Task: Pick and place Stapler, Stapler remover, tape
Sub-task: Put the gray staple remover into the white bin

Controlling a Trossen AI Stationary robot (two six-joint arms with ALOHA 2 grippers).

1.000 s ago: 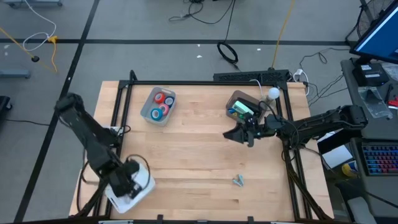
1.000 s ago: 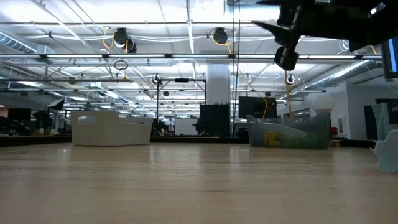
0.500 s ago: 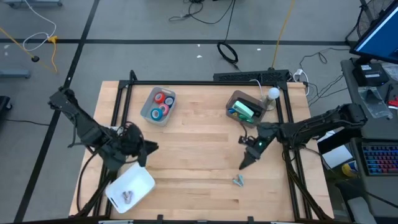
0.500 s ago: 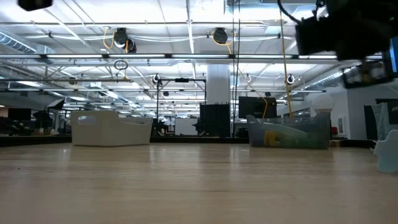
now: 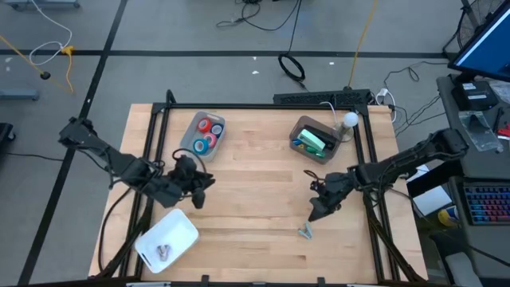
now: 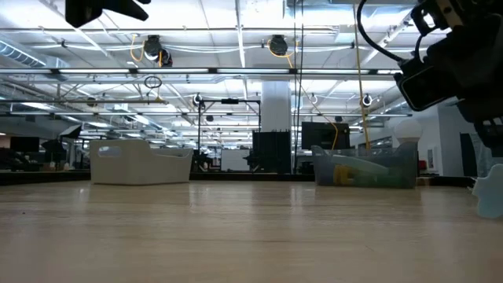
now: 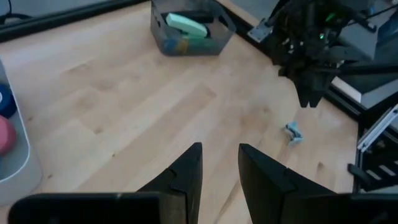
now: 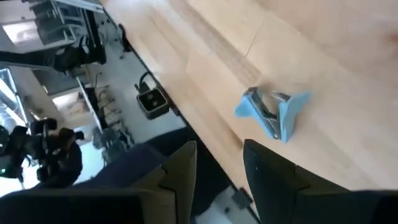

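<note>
High view: right hand (image 5: 317,210) angled down at 1 o'clock of the staple remover (image 5: 305,231) on the tabletop (image 5: 255,191); left hand (image 5: 199,187) hovers mid-left. Tape rolls (image 5: 205,133) sit in a tray at 11 o'clock.
Wrist views: both hands' fingers apart, empty.

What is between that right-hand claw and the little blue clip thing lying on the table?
Nothing visible. The right gripper hangs just above the blue staple remover, fingers apart, with only bare wooden table around it. In its own wrist view the staple remover lies alone just beyond the fingertips.
</note>
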